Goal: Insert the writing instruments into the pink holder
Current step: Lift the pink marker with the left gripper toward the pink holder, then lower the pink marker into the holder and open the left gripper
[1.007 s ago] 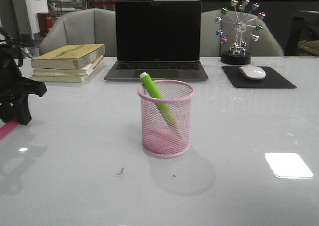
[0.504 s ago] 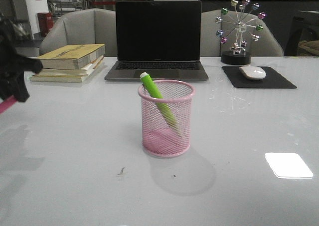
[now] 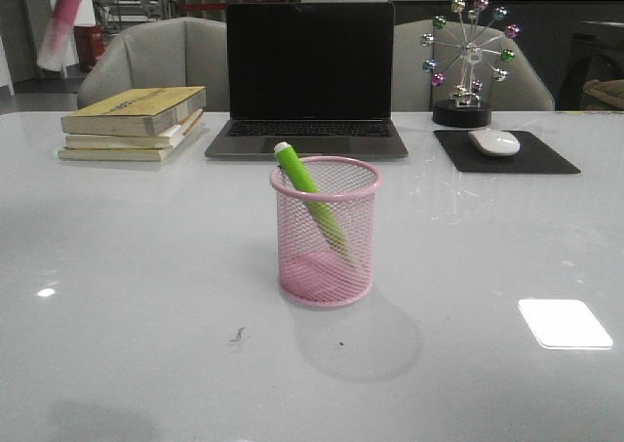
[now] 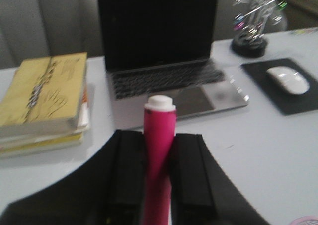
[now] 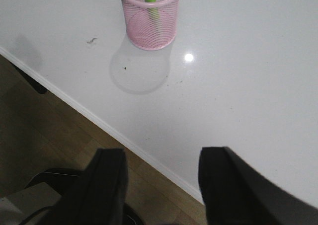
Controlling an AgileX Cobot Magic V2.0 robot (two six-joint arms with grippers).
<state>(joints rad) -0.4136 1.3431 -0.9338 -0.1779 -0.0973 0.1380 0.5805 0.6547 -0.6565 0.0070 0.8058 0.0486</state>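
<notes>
The pink holder [image 3: 327,257] stands upright mid-table, and the right wrist view shows it too [image 5: 149,21]. A lime green marker [image 3: 304,188] leans inside it, white tip above the rim. My left gripper [image 4: 159,143] is shut on the magenta marker [image 4: 159,125], which sticks out past the fingers [image 4: 130,158] with its white end forward. In the front view only that marker [image 3: 61,18] shows, blurred, high at the far left; the left gripper itself is out of that frame. My right gripper [image 5: 161,158] is open and empty over the table's near edge, short of the holder.
Behind the holder sit a laptop [image 3: 310,81], a stack of books [image 3: 132,120] at back left, and a mouse [image 3: 494,141] on a black pad [image 3: 546,159] at back right. A ferris-wheel ornament [image 3: 468,57] stands behind the pad. The table edge [image 5: 99,120] and floor lie under the right gripper.
The left arm has risen from low at the table's left edge up out of the front view, carrying the magenta marker. The holder and green marker have not moved.
</notes>
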